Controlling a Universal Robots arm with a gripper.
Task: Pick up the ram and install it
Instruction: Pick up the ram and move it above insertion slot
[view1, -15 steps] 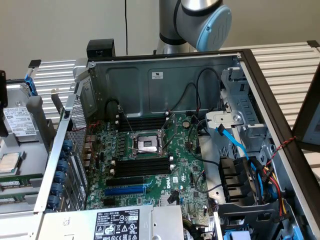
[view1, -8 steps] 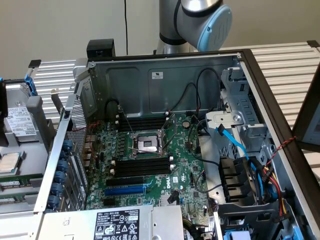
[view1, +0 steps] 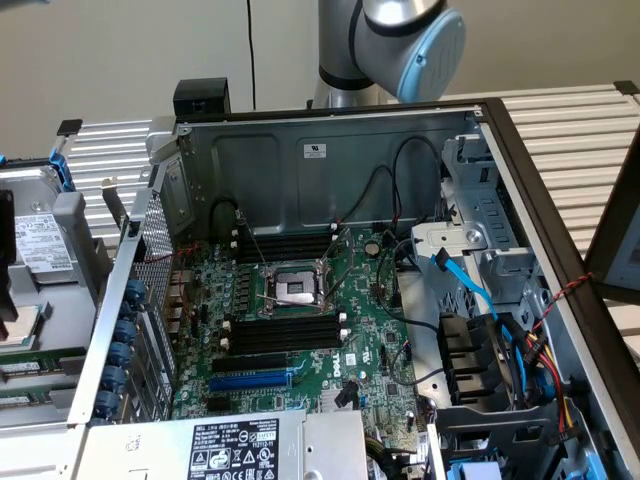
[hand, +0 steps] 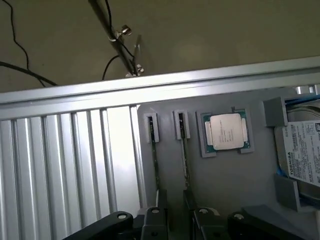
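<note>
Wrist view: the hand (hand: 175, 197) hovers over a grey tray (hand: 225, 195) set on the table (hand: 60, 165), its two black fingers apart and gripping nothing. Two sticks stand on edge in narrow pockets of the tray: the ram (hand: 184, 152), next to the CPU (hand: 226, 131), and a second ram (hand: 153, 150), on the side of the bare table. Edge-on, each reads as a thin dark blade; chips and label cannot be made out. The fingertips lie close to the near ends of both sticks, and which one the hand is lined up with cannot be told.

The step in hand appears to be the approach to the grasp. A good grasp would centre the jaws across one stick's flat faces, parallel to the board and clear of its neighbour, then lift straight out of the pocket.

Materials: tray, matt grey, apparently plastic; table, ribbed bright aluminium; CPU, square, with a dull metal lid on a green board; drive (hand: 300, 160), a flat box with a white printed label.

Exterior view: open steel case (view1: 330, 170); green motherboard (view1: 380, 350) with long black slots (view1: 285, 332) tipped by white clips, apparently unfilled, beside the socket (view1: 295, 290).
</note>
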